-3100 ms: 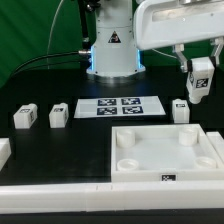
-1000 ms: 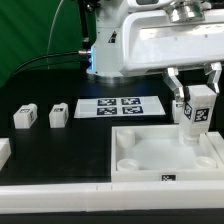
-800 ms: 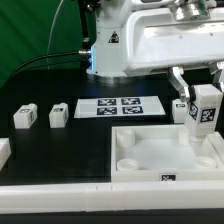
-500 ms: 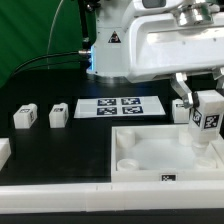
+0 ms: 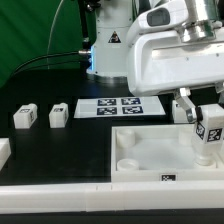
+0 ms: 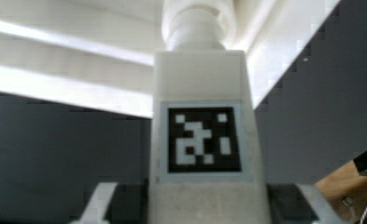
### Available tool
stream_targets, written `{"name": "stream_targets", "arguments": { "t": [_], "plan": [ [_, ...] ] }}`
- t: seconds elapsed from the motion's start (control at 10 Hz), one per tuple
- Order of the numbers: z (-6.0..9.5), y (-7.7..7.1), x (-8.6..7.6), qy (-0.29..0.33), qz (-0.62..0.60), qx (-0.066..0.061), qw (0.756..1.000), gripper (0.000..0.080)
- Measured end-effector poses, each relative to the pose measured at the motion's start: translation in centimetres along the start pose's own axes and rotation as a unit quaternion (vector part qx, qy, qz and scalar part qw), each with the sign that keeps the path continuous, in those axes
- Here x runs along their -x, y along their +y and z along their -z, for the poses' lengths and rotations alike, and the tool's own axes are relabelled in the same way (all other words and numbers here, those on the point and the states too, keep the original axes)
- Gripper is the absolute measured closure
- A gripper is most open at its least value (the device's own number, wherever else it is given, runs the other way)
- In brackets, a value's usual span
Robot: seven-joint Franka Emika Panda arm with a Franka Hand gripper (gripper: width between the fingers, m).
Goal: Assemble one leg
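Observation:
My gripper [image 5: 208,118] is shut on a white leg [image 5: 210,130] with a black-and-white tag. It holds the leg upright over the large white square panel [image 5: 165,150], near the panel's corner at the exterior view's right. In the wrist view the leg [image 6: 203,120] fills the middle, tag facing the camera, its round peg end pointing away toward the white panel [image 6: 55,60]. The fingers [image 6: 109,200] press both its sides. Three more legs rest on the black table: two at the exterior view's left [image 5: 24,116] [image 5: 58,115] and one [image 5: 181,109] behind the held leg.
The marker board [image 5: 120,107] lies flat behind the panel. A white block [image 5: 4,152] sits at the exterior view's left edge. A long white bar [image 5: 60,190] lies along the front. The arm's base [image 5: 110,50] stands at the back.
The gripper has carried the leg from high at the exterior view's right down toward the front, over the panel's corner. The other legs have not moved.

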State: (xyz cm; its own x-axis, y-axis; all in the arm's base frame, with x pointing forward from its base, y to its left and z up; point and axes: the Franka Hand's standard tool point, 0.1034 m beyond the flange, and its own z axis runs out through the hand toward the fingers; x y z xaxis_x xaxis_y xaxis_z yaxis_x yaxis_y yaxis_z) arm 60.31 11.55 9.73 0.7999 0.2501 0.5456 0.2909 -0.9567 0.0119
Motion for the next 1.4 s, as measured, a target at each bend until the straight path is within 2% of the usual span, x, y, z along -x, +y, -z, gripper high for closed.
{"name": "stream_targets", "arguments": {
  "t": [0.3,0.7,1.0,1.1,1.2,1.3,1.4],
  "plan": [
    [-0.5,-0.1,0.6,-0.004,-0.001,-0.001,1.0,0.0507],
    [-0.5,-0.1,1.1,0.022,-0.001,0.007,1.0,0.0507],
    [-0.4,0.1,1.2,0.017,-0.002,0.007,1.0,0.0506],
    [-0.5,0.3,1.7,0.002,-0.003,0.004,1.0,0.0391],
    [-0.4,0.4,1.6,0.001,-0.004,0.004,1.0,0.0391],
    [-0.3,0.3,1.6,-0.004,-0.004,0.003,1.0,0.0255],
    [0.0,0.0,1.3,-0.006,-0.001,0.0,1.0,0.017]
  ]
}}
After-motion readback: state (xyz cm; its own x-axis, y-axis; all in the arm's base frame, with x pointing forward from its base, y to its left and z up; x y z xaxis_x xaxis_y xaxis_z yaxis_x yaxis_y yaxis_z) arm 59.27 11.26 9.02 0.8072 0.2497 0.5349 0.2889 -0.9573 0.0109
